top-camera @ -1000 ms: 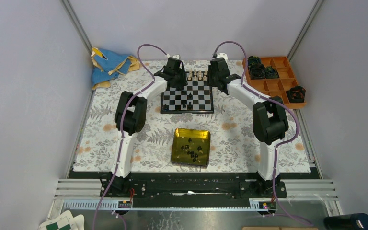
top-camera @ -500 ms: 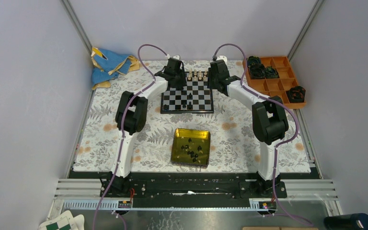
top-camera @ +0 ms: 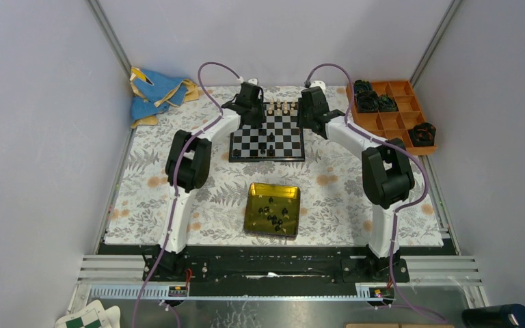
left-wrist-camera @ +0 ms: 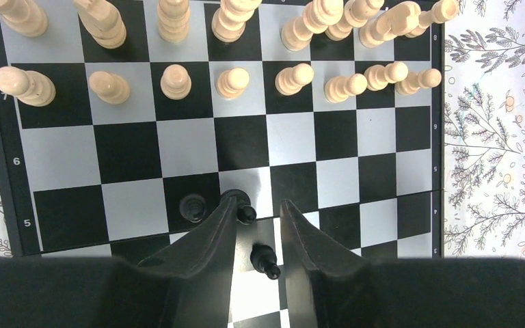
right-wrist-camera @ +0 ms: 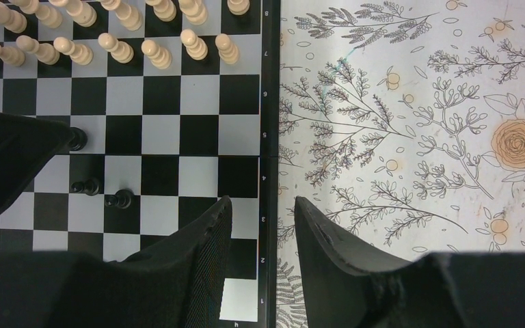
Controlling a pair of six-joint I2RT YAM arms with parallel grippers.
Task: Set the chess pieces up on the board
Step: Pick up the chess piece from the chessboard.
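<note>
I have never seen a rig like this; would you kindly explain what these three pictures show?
Two robot arms are bolted at the table's near edge. The overhead picture shows both reaching to a small black-and-white chessboard; nearer lies a square yellow metal tin holding tiny black chess pieces. The other two come from wrist cameras. The left gripper hangs over the board with one black piece between its parted fingers, seemingly not clamped. The right gripper is open and empty at the board's edge. Cream-coloured pieces fill the far rows.

Top cam high, near side, angled down — wrist cams close, straight down — all share board (top-camera: 288, 145).
</note>
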